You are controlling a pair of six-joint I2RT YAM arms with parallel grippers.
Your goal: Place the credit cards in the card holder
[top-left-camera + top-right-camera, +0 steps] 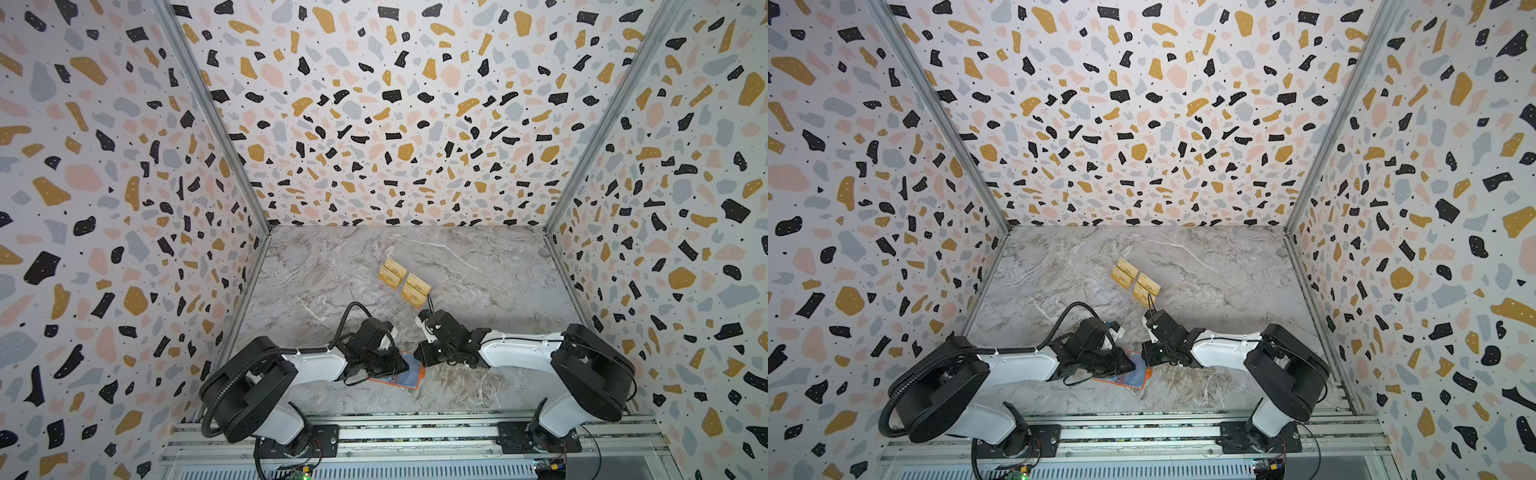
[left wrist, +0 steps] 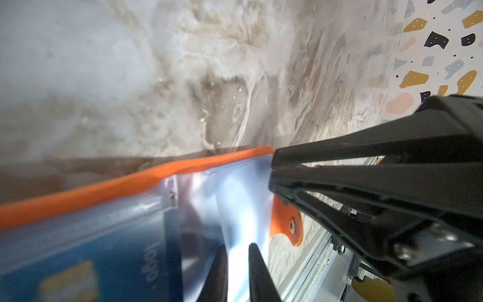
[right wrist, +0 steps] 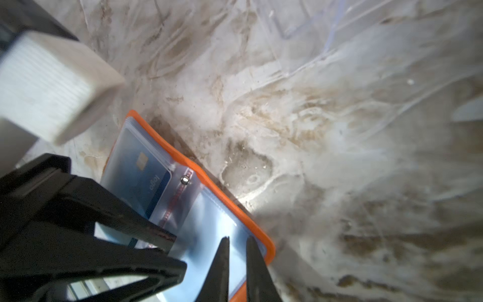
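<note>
The orange card holder (image 1: 409, 380) (image 1: 1136, 377) lies open near the table's front, clear sleeves up. One blue credit card (image 3: 146, 180) (image 2: 78, 256) sits in a sleeve on the half under my left arm. Several gold credit cards (image 1: 405, 282) (image 1: 1136, 280) stand farther back. My left gripper (image 2: 236, 248) (image 1: 404, 366) is down on the holder's middle, jaws drawn nearly together on a clear sleeve (image 2: 235, 198). My right gripper (image 3: 237, 239) (image 1: 419, 360) has narrow jaws slightly open at the sleeve edge of the other half (image 3: 209, 217). The holder's orange snap tab (image 2: 287, 224) sticks out beside it.
The gold cards rest on a clear acrylic tiered rack (image 1: 376, 309) at mid-table, just behind both wrists. Patterned walls (image 1: 124, 249) enclose three sides. An aluminium rail (image 1: 415, 436) with both arm bases runs along the front. Bare marble table (image 1: 498, 270) lies to the right and back.
</note>
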